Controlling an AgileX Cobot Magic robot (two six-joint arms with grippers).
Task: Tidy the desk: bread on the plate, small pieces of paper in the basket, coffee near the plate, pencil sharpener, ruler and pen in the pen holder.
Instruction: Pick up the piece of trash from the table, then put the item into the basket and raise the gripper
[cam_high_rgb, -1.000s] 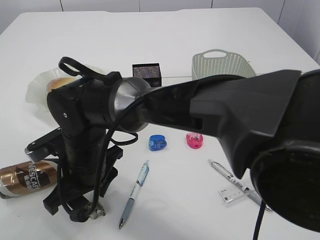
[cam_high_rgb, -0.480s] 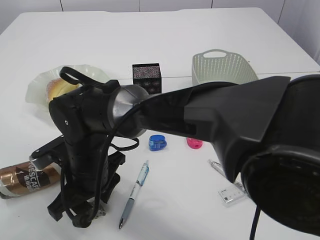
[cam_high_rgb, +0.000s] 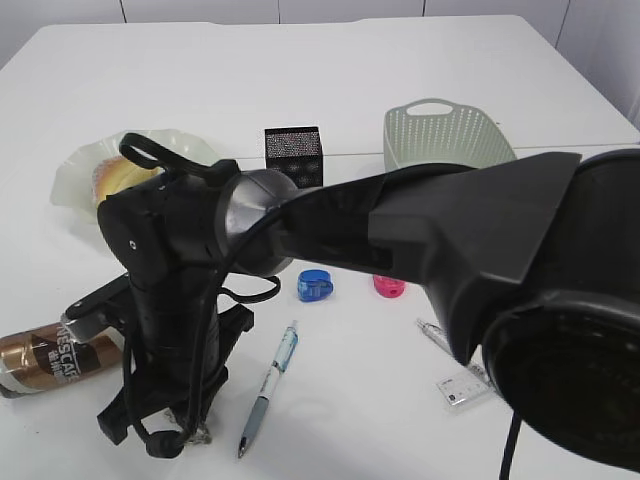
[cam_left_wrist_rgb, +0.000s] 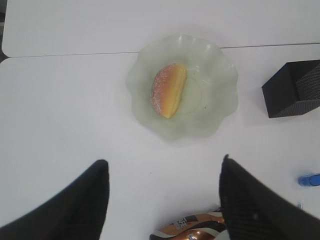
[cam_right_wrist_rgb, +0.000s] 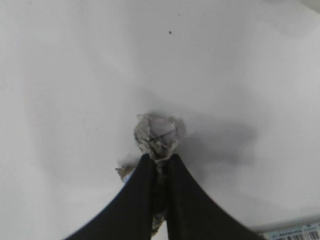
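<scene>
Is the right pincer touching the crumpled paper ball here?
Touching. The right wrist view shows the right pincer closed on the paper ball, its lower part pinched between both fingers.

A robot test bench made up as an office desk: a plain white counter (cam_high_rgb: 420, 70) running to pale wall panels at its far edge carries a black mesh pen holder (cam_high_rgb: 293, 150), pencil sharpeners (cam_high_rgb: 315, 286) and pens (cam_high_rgb: 268, 390).

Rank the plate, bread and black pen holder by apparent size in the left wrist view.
1. Plate, clearly the largest.
2. Black pen holder, though the frame edge cuts it off.
3. Bread, looking close to the holder's visible part, so that order is unsure.
</scene>
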